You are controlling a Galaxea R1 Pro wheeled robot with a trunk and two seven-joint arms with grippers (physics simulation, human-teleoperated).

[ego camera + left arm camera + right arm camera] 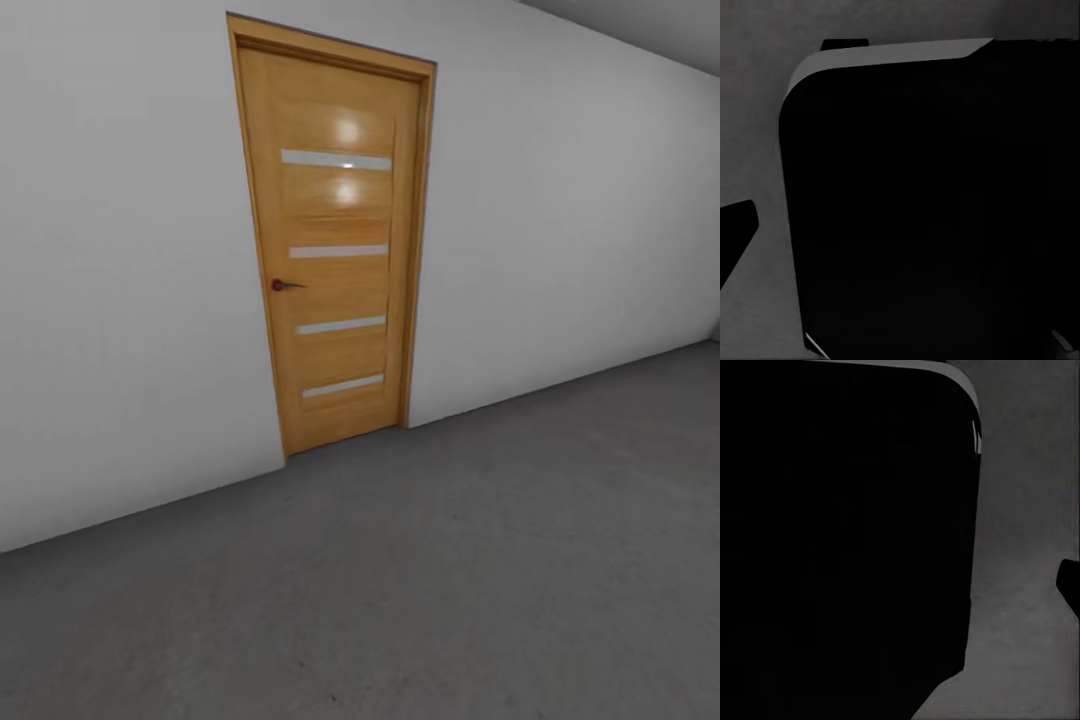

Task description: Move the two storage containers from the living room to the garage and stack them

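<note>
Garage floor [480,580]: rough speckled grey concrete

A big black rounded shape [930,210] blocks most of the left wrist view, too dark to identify, and the picture's edges cut it off. A like black mass [840,540] hides much of the floor [1027,510] in the right wrist view. The door [335,250] handle [285,285] is small but clear to see

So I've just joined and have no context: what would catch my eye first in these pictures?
The orange wooden door with four frosted strips, shut, set in the plain white wall straight ahead in the head view. Below it spreads a rough grey concrete floor. Both wrist views are mostly blocked by a large black shape over that floor.
</note>
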